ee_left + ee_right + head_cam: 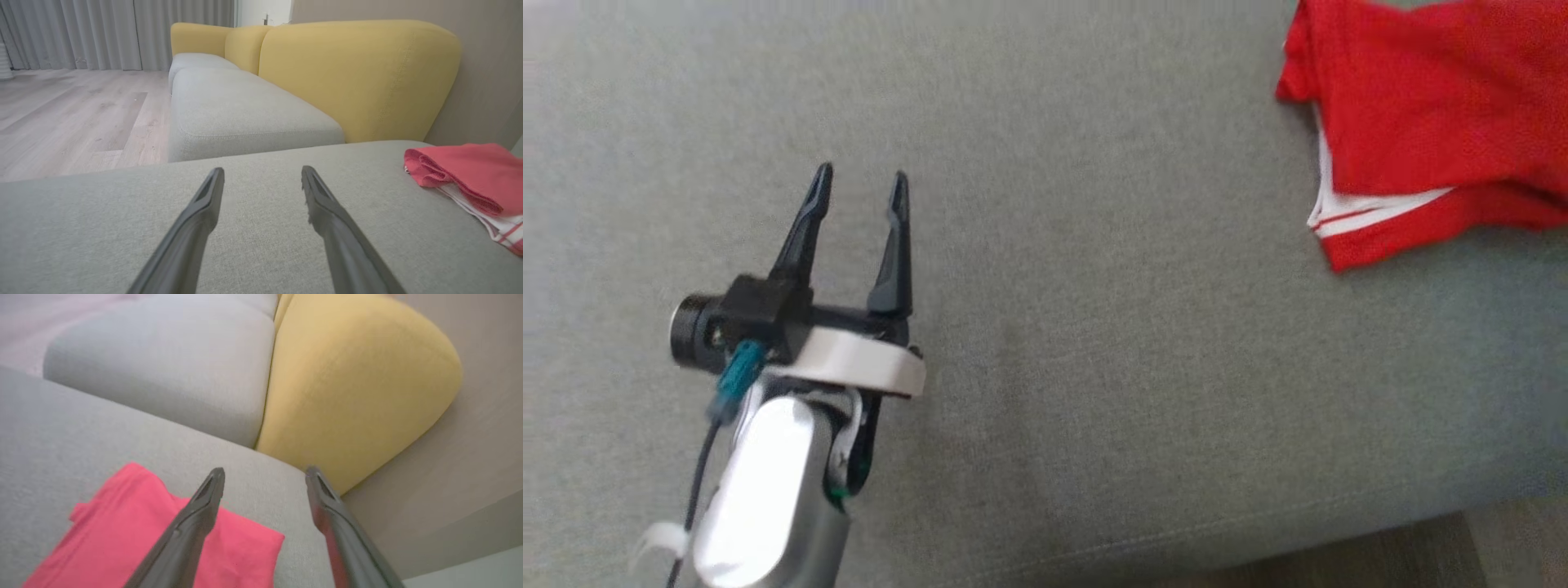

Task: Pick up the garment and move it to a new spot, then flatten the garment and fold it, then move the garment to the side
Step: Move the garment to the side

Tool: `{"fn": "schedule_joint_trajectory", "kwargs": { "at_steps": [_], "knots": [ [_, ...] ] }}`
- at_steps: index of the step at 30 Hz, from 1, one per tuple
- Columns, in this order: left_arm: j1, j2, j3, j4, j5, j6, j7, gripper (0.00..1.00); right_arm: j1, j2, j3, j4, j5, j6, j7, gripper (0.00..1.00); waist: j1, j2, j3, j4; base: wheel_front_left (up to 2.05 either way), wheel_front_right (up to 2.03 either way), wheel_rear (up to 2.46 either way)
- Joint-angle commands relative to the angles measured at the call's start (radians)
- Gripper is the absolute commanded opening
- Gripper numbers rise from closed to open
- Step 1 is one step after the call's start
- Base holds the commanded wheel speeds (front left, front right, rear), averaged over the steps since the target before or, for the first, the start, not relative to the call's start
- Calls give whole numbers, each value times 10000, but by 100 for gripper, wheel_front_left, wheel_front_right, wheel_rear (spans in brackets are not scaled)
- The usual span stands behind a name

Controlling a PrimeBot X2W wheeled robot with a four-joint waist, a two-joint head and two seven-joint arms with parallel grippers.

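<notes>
The left gripper (861,181) has its jaws spread wide with nothing between them, the two dark fingers pointing out over bare grey fabric. In the left wrist view the same gripper (262,171) sits low above the seat cushion (102,228), its tips apart from everything. The right gripper (265,471) also has its jaws parted and empty. One of its fingers crosses in front of the cloth in the right wrist view, while its tips reach past the cloth's edge, over the grey cushion.

The garment (1437,114), red with white trim, lies folded in layers on the seat cushion (1094,327), at the robot's right and well apart from the left gripper. From the left wrist it shows as a stacked bundle (466,171) near the cushion's edge. From the right wrist it is a flat red shape (114,526) below the fingers.

Beyond the cushion stands a yellow backrest (359,77) against a beige wall (470,477). A wooden floor (73,110) runs to grey curtains (81,32).
</notes>
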Motion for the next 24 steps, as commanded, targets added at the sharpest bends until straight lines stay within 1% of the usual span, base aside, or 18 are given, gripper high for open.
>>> {"fn": "schedule_joint_trajectory", "kwargs": {
  "at_steps": [1,4,7,12,13,14,17,18,22,24],
  "knots": [
    [-44,133,481,-534,-82,93,-53,100,459,-236,-58,-280,-13,-7,-278,100,1,0,-867,82,0,0,0],
    [304,233,659,-830,-159,119,-53,100,893,-192,-269,-891,-1,-7,-579,100,1,0,-1410,130,0,0,0],
    [688,255,799,-1080,-258,206,-53,100,1462,-165,-710,-1483,0,-7,-803,100,1,0,-1906,197,0,0,0],
    [1293,258,1099,-1098,-591,355,-53,100,2795,82,-1934,-2364,-183,-7,-1053,100,1,0,-2431,292,0,0,0],
    [1293,258,1099,-1098,-591,355,-53,100,2795,82,-1934,-2364,-183,-7,-1053,100,1,0,-2431,292,0,0,0],
    [1396,254,1137,-1068,-654,369,-53,100,3126,217,-2305,-2431,-273,-7,-1089,100,1,0,-2514,316,0,0,0],
    [1647,259,1207,-952,-735,424,-53,100,4245,830,-3685,-2500,-819,-7,-1158,100,1,0,-2693,410,0,0,0],
    [1743,244,1223,-891,-805,419,-53,100,5092,1362,-4764,-2785,-1248,-7,-1170,100,1,0,-2772,491,0,0,0],
    [1906,253,1205,-576,-934,370,-30,100,6900,2477,-6997,-3720,-2432,-7,-1175,100,1,0,-2828,651,0,0,0],
    [1968,254,1224,-488,-1027,320,-33,100,7838,3083,-7859,-4177,-2909,-7,-1176,100,1,0,-2893,735,0,0,0]
  ]
}}
